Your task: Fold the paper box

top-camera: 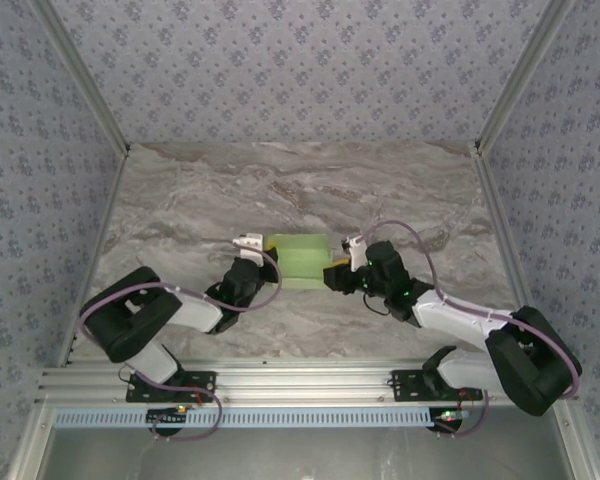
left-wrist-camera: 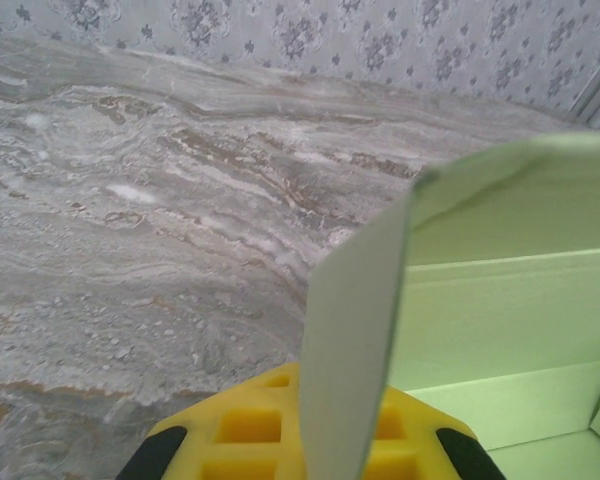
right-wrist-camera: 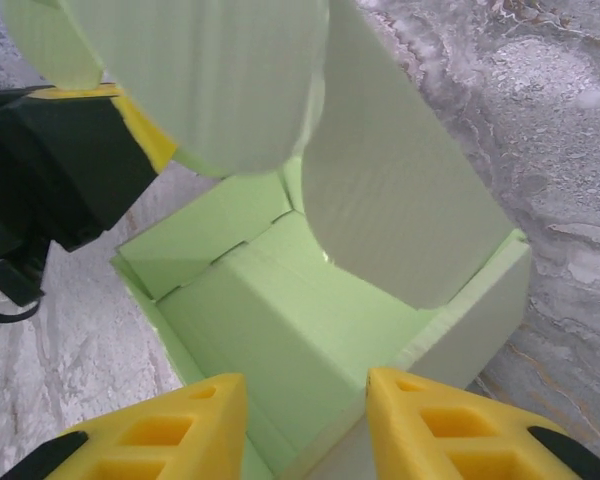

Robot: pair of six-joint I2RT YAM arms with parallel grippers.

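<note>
1. Plainly, the left pincer (left-wrist-camera: pixel 330 425) is clamped tight on a raised flap of the paper box (left-wrist-camera: pixel 500 320). In the left wrist view the thin card rises edge-on from between its yellow fingers (left-wrist-camera: pixel 245 428).
2. The right pincer (right-wrist-camera: pixel 307 425) stands partly open. Its two yellow fingers (right-wrist-camera: pixel 450 430) are apart and the near wall of the box lies in the gap between them. I cannot tell whether either finger touches the card.
3. Seen from above, the box (top-camera: pixel 300 258) sits in the middle of the counter (top-camera: pixel 200 200), between the two pincers. The left one is at its left edge and the right one at its near right corner.
4. The card is plain pale green. The box is open on top with its walls raised, and in the right wrist view two rounded flaps stand over it, blurred close to the lens.
5. The black body of the left arm (right-wrist-camera: pixel 50 170) sits just beside the box on its far side, as the right wrist view shows.
6. The counter is grey and marbled, with patterned wallpaper walls (top-camera: pixel 300 60) on three sides. A metal rail (top-camera: pixel 300 385) along the near edge carries both arm bases.
</note>
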